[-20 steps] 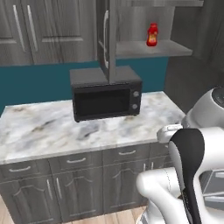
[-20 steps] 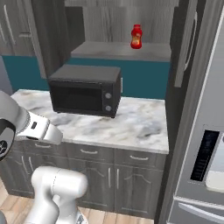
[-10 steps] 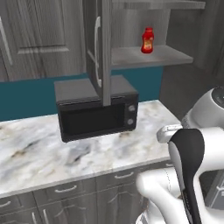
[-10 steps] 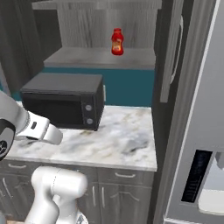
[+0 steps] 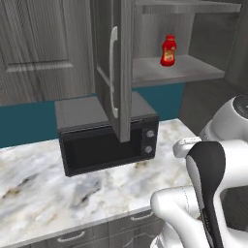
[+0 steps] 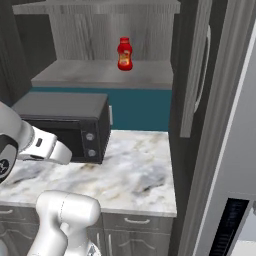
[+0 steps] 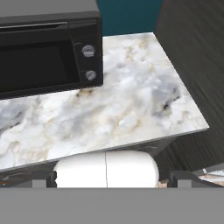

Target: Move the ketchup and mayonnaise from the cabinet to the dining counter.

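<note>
The ketchup (image 5: 168,50) (image 6: 125,54), a small red bottle with a yellow label, stands upright and alone on the lower shelf of the cabinet (image 5: 180,71) (image 6: 100,74). The cabinet's grey doors (image 5: 114,72) (image 6: 196,75) hang open on both sides of it. The mayonnaise and the dining counter are out of view. In the hand view my gripper (image 7: 113,177) looks down at the marble counter beside the microwave, well below the shelf. Its dark fingertips (image 7: 43,177) stand far apart, open, with nothing between them.
A black microwave (image 5: 106,135) (image 6: 65,125) (image 7: 43,43) sits on the marble counter (image 5: 43,193) (image 6: 140,175) (image 7: 131,109) under the shelf. The open left door overhangs the microwave. A tall grey fridge (image 6: 235,165) stands at the right. Grey drawers (image 5: 72,236) run below the counter.
The whole picture has shifted: the base has come closer, so the cabinet, shelf and ketchup look larger. The ketchup has not moved on its shelf, and the gripper stays open.
</note>
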Robot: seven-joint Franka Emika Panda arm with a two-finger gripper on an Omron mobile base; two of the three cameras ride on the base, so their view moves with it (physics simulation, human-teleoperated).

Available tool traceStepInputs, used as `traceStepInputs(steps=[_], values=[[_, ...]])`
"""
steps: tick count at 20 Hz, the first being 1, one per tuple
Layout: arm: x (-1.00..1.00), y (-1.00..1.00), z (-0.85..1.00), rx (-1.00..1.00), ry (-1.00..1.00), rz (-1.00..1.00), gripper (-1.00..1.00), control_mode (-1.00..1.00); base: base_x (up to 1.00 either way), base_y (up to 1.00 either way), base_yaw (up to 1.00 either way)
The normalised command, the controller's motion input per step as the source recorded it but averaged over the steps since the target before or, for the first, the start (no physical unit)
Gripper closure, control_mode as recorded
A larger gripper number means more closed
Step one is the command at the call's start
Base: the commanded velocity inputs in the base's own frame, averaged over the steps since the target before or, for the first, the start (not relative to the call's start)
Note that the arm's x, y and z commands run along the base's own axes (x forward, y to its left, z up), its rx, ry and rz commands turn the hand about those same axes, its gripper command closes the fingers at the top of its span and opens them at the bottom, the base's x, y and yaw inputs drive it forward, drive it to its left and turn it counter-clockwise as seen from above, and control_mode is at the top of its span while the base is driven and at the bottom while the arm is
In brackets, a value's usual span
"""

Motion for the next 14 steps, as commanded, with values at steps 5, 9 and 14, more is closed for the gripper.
traceStepInputs(steps=[5,9,14], values=[[0.0,0.0,0.0,0.0,0.0,0.0,-1.0,1.0,0.34,0.01,-0.05],[0.0,0.0,0.0,0.0,0.0,0.0,-1.0,1.0,0.09,-0.02,-0.04],[0.0,0.0,0.0,0.0,0.0,0.0,-1.0,1.0,0.0,0.0,0.0]])
